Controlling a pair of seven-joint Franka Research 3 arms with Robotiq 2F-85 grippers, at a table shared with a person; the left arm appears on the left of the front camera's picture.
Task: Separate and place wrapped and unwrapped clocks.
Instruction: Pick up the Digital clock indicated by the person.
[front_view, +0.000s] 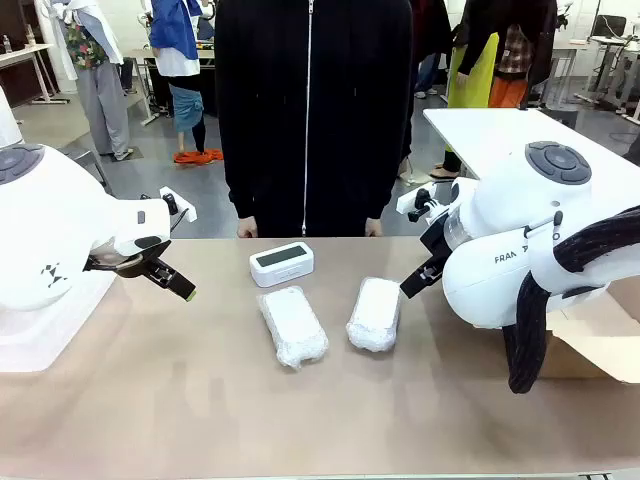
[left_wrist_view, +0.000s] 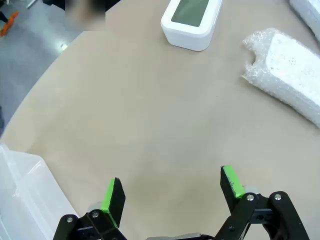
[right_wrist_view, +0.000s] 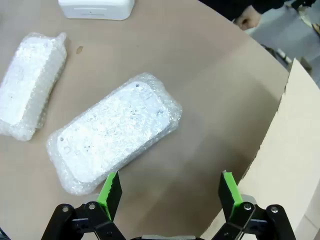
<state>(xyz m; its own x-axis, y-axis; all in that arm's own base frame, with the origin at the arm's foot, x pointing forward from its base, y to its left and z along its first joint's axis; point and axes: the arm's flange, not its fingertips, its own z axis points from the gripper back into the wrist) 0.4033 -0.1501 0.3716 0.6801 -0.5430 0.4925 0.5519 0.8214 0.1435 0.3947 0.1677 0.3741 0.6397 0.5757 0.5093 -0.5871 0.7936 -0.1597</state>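
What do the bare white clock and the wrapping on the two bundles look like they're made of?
Bare white rectangular clock with dark grey screen: probably smooth matte plastic, given its even shell and rounded edges. Left white oblong bundle and right white oblong bundle: wrapped in clear bubble film, likely plastic; it looks dimpled, crinkly and glinting.

Tan table; cardboard box on its rt edge; person in blk jacket opposite.

Front view: my fixed camera on the robot's side looks across the table toward the person at the far side. Wrist views: each looks down, close, along its own jaws; both share the bare clock and both wrapped bundles.
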